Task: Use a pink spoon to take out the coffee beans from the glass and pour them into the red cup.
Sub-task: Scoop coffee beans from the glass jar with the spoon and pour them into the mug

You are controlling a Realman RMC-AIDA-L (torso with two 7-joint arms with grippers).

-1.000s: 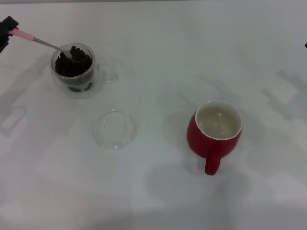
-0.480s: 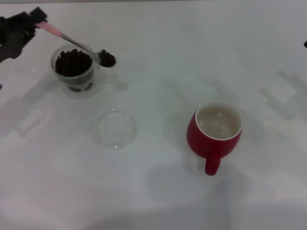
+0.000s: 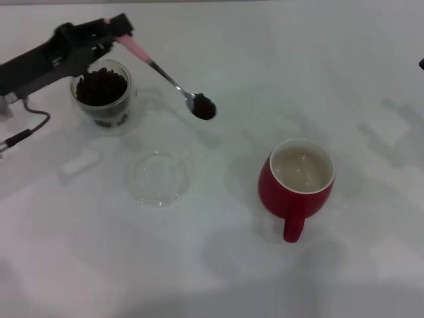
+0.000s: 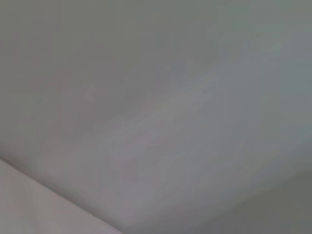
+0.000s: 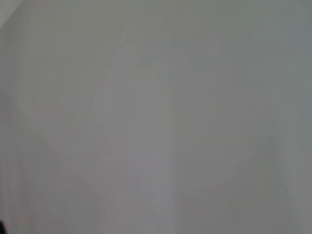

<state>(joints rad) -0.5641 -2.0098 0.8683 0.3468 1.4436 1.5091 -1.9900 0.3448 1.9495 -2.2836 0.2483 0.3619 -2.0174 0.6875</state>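
Observation:
My left gripper (image 3: 114, 32) is shut on the pink handle of the pink spoon (image 3: 159, 68). It holds the spoon in the air above and just right of the glass (image 3: 101, 97). The spoon's bowl carries a small heap of coffee beans (image 3: 203, 107) and hangs between the glass and the red cup (image 3: 299, 182). The glass holds more coffee beans (image 3: 99, 86) at the far left. The red cup stands upright at the right, its white inside showing no beans, its handle toward me. The wrist views show only blank surface.
A shallow round clear glass dish (image 3: 159, 178) lies on the white table (image 3: 218, 265) in front of the glass. A dark tip at the right edge (image 3: 421, 63) is all that shows on the right arm's side.
My left gripper has lifted the spoon out of the glass with beans in its bowl and carried it to the right, toward the red cup.

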